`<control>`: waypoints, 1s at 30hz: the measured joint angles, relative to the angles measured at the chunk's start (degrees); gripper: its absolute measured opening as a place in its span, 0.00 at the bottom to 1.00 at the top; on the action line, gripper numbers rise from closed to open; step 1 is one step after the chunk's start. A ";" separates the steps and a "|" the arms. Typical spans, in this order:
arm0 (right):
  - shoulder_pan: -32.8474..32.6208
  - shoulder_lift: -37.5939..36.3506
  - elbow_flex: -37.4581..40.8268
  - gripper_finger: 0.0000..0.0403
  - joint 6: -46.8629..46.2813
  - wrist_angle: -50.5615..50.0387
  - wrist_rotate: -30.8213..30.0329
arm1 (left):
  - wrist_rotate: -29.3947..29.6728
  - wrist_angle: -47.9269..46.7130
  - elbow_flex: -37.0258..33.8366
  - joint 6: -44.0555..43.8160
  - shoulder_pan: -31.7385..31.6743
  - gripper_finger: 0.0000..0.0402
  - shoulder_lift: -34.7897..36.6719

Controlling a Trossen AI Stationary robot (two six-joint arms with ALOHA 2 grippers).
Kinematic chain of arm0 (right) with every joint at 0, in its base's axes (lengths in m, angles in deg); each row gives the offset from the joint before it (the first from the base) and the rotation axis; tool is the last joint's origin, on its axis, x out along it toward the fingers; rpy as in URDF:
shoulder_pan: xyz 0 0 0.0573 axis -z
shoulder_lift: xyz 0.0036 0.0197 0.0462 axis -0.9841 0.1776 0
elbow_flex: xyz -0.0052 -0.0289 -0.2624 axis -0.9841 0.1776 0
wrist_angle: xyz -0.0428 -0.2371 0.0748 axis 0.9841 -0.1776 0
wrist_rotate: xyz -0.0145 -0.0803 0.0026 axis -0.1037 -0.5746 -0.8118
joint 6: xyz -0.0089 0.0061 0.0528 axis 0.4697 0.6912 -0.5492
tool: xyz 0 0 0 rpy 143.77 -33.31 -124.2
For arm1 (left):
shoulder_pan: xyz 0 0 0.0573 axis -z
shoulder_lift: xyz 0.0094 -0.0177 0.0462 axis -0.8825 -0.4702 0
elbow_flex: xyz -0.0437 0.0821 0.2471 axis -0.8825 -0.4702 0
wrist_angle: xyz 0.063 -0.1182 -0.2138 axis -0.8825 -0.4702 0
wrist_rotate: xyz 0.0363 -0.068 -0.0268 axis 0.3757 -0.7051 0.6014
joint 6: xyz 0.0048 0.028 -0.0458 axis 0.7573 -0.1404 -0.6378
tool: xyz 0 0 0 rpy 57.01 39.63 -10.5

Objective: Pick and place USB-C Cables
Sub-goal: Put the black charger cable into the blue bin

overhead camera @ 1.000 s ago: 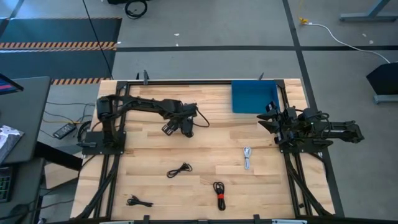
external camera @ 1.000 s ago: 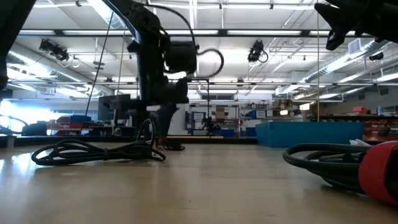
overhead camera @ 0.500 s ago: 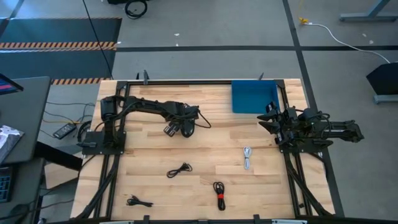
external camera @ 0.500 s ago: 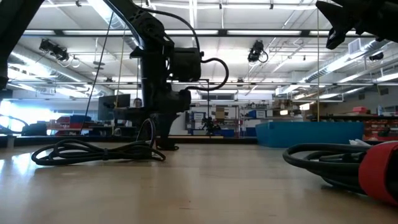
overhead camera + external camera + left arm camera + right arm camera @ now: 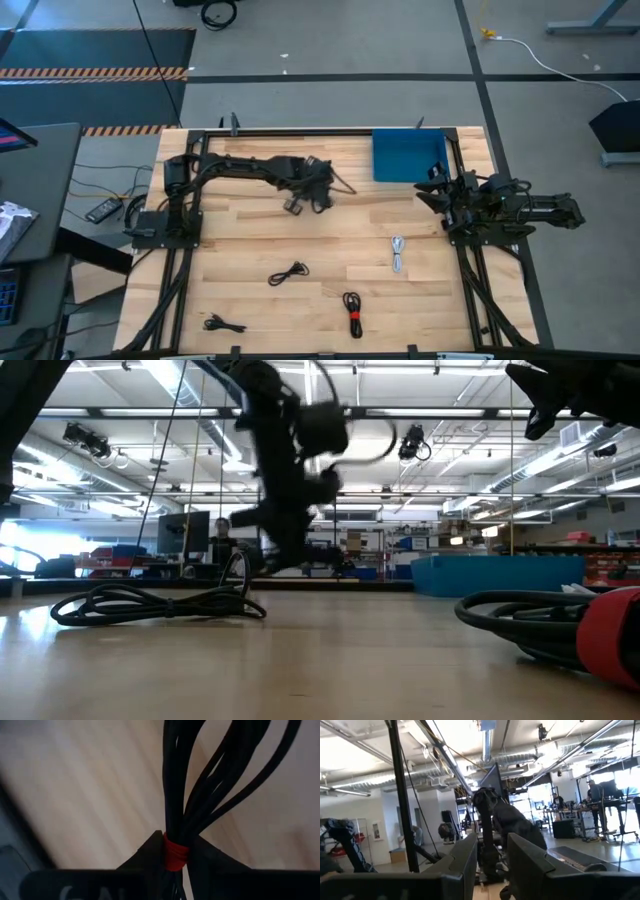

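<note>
My left gripper (image 5: 305,200) is above the middle of the table's far half, left of the blue tray (image 5: 405,157). It is shut on a black coiled USB-C cable with a red tie band (image 5: 176,854). In the low view it hangs blurred above the table (image 5: 280,555). Other cables lie flat on the table: a black one (image 5: 288,272), a black one with a red tie (image 5: 352,312), a white one (image 5: 398,252) and a black one near the front left (image 5: 223,323). My right gripper (image 5: 430,187) waits open and empty at the right edge, beside the tray. My left gripper pinches the cable bundle at its red tie band (image 5: 175,862) between its two fingers (image 5: 145,855). The bundle's strands (image 5: 200,785) run straight out past the fingertips, along the fingers. The cable is clear of the table.
The blue tray stands at the table's far right corner. In the low view a black cable (image 5: 160,603) lies at the left and the red-tied one (image 5: 560,625) at the right. A black frame (image 5: 300,133) borders the table.
My left gripper has risen from the table and gone toward the table's right edge and the blue tray. It moves fast enough to blur in the low view. The dark cable that lay under it has come up off the wood with it.
</note>
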 joint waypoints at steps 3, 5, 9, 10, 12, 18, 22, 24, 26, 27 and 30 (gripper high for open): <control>0.00 0.00 0.00 0.29 -3.70 1.01 0.93 | -3.32 3.24 6.45 -3.36 -0.78 0.16 0.00; -0.02 0.00 0.00 0.29 -4.81 1.72 2.30 | -6.97 6.47 10.49 -6.21 -2.03 0.16 0.00; -0.02 0.00 0.00 0.29 -4.85 4.05 4.00 | -15.55 13.11 17.50 -12.03 -4.55 0.16 -0.91; -0.01 0.00 0.00 0.29 -4.85 4.66 4.33 | -17.69 15.13 18.81 -13.01 -4.88 0.16 -1.61; -0.01 -0.06 0.00 0.29 -4.82 5.63 5.14 | -21.41 18.32 20.66 -14.80 -5.79 0.16 -2.42; -0.11 -0.14 -0.04 0.29 -4.74 7.96 8.43 | -30.09 31.79 21.80 -22.13 -7.41 0.16 -5.83; -0.11 0.11 -0.02 0.29 -4.87 7.86 9.57 | -30.52 36.61 21.60 -23.61 -7.56 0.16 -9.14; -0.13 0.15 -0.02 0.29 -4.81 7.94 9.57 | -31.19 38.78 21.60 -25.32 -7.54 0.16 -9.67; -0.15 0.28 -0.02 0.29 -4.67 7.98 9.54 | -32.00 44.95 21.90 -27.03 -7.41 0.16 -10.65; -0.17 0.32 -0.02 0.29 -4.54 8.13 9.56 | -32.82 45.46 21.75 -28.27 -7.41 0.16 -10.67; -0.33 0.42 -0.02 0.29 -3.72 8.43 9.13 | -33.27 49.10 21.71 -29.45 -7.14 0.16 -11.02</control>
